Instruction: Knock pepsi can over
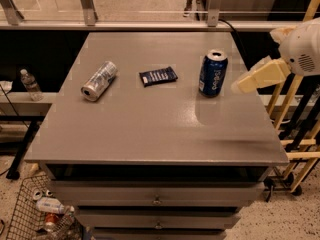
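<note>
The pepsi can (213, 73), dark blue with a silver top, stands upright on the grey table (150, 134) toward the back right. My arm comes in from the right edge with a white joint (301, 46) and a cream-coloured end. My gripper (241, 86) is at that end, over the table's right edge, a short way right of the can and apart from it.
A slim silver can (99, 80) lies on its side at the table's left. A flat dark snack wrapper (158, 76) lies mid-table. A railing (150, 25) runs behind. A water bottle (30, 84) and a wire basket (37, 214) are at left, and a wooden rack (295, 134) at right.
</note>
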